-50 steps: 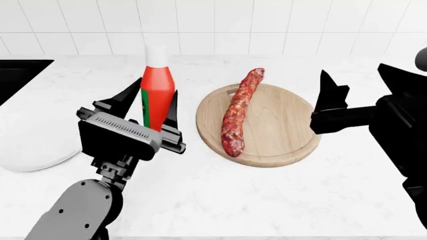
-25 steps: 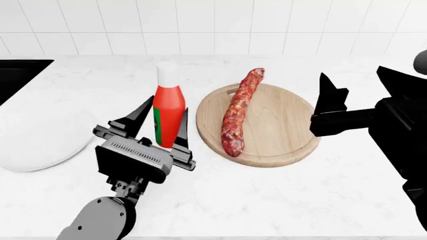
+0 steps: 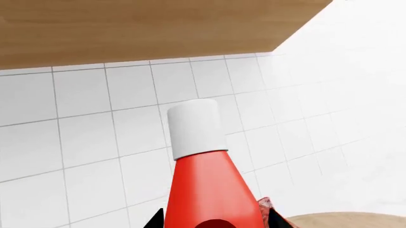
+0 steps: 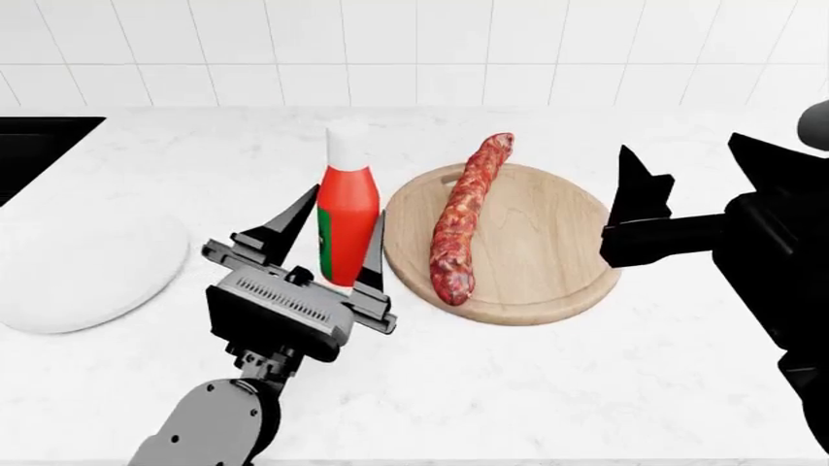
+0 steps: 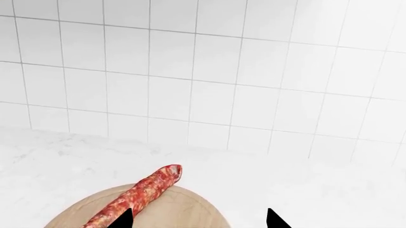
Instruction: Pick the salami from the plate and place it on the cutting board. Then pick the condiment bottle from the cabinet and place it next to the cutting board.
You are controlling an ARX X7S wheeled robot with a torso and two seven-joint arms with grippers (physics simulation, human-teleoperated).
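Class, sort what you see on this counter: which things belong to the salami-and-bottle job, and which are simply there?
Belong to the job:
salami, lying on the cutting board
condiment bottle, upright between the left gripper fingers, beside the board
white plate, now bare
wooden cabinet overhead

Simply there:
tiled wall
dark sink

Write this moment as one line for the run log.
salami: on cutting board | left end effector: shut on condiment bottle, beside board | right end effector: open, empty

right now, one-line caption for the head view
Left gripper holds bottle upright beside board bearing salami.
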